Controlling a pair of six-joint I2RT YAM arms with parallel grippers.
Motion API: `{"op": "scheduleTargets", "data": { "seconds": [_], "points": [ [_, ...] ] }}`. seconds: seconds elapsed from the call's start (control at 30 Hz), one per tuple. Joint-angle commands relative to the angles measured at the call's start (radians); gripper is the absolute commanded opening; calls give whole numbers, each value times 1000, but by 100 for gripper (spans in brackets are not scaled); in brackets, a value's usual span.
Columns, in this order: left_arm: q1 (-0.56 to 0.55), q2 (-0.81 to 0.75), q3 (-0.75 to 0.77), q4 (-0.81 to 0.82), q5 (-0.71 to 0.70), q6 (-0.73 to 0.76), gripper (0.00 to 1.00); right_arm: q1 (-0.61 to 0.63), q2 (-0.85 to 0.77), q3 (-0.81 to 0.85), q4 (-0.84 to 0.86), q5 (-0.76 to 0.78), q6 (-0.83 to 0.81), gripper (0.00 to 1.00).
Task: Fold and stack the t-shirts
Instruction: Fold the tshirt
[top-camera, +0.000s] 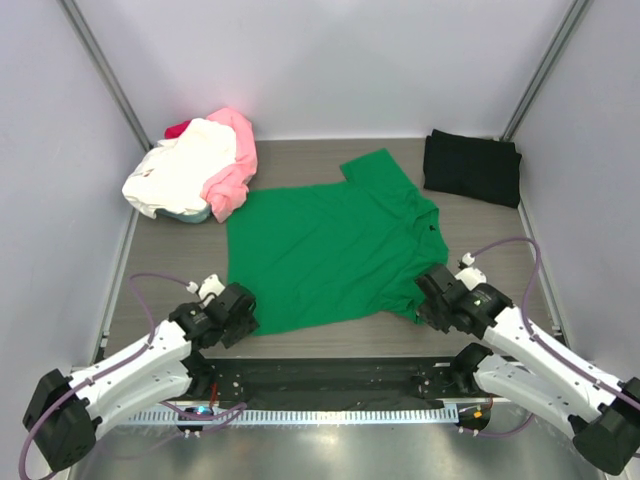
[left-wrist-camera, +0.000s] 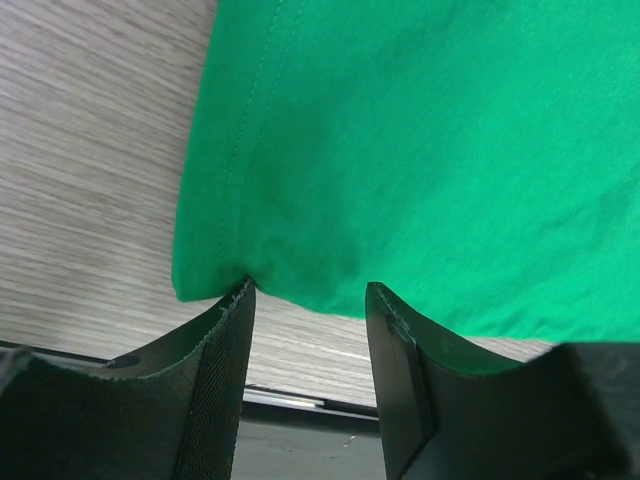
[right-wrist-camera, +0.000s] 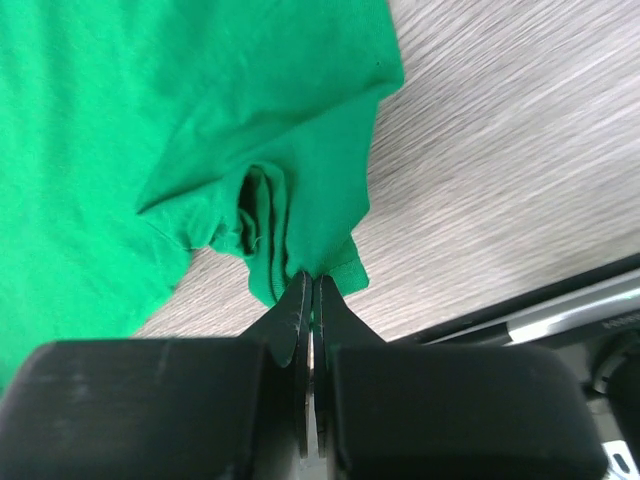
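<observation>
**Green shirt laid out, first fold about to start**

The green shirt (top-camera: 330, 250) lies spread flat in the middle of the table (top-camera: 500, 250). It lies sideways, hem to the left and sleeves to the right, with no fold in it yet.

The black shirt (top-camera: 470, 165) sits at the far right corner as a neat rectangle. It looks already folded and is likely the start of the stack.

A loose heap sits at the far left. The white shirt (top-camera: 180, 175) is on top, the pink shirt (top-camera: 235, 160) is draped beside it, and a bit of the red shirt (top-camera: 178, 128) shows behind. All three are crumpled and unfolded. A pale bluish scrap shows under the heap, but I can't tell what it is.

**Claws**
- The right claw (right-wrist-camera: 310, 285) is pinched tight on the edge of the green shirt's near sleeve, and the cloth bunches just ahead of the tips.
- The left claw (left-wrist-camera: 308, 295) has its jaws apart at the near hem corner. One tip touches the hem edge, but nothing is gripped yet.

**Progress:** early. One shirt seems done and one is being picked up by its near edge. The green shirt still needs folding and a move onto the black one, and the three heaped shirts haven't been touched.

**Likely next:** the left claw needs to close on the hem so both can lift the near edge together.
</observation>
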Motion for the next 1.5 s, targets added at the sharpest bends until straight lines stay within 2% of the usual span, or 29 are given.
{"op": "scheduleTargets", "data": {
  "seconds": [0.0, 0.23, 0.4, 0.63, 1.07, 1.33, 1.47],
  "points": [
    [1, 32, -18, 18, -22, -20, 50, 4, -54, 61, -86, 96, -3, 1],
    [-2, -37, 12, -89, -31, -60, 48, 4, -109, 118, -203, 179, 12, 1],
    [-11, -58, 86, -269, -101, -86, 50, 5, -103, 147, -237, 236, 17, 1],
    [-61, 2, 42, -254, -54, -147, 51, 4, -82, 139, -217, 254, 3, 1],
    [-64, 94, 80, -232, -190, -127, 53, 2, -129, 162, -237, 279, -12, 1],
    [-64, -39, 46, -168, -212, -129, 44, 2, -139, 161, -237, 276, -20, 1],
    [-64, -118, 30, -192, -235, -143, 47, 2, -131, 156, -231, 271, -20, 1]
  ]
}}
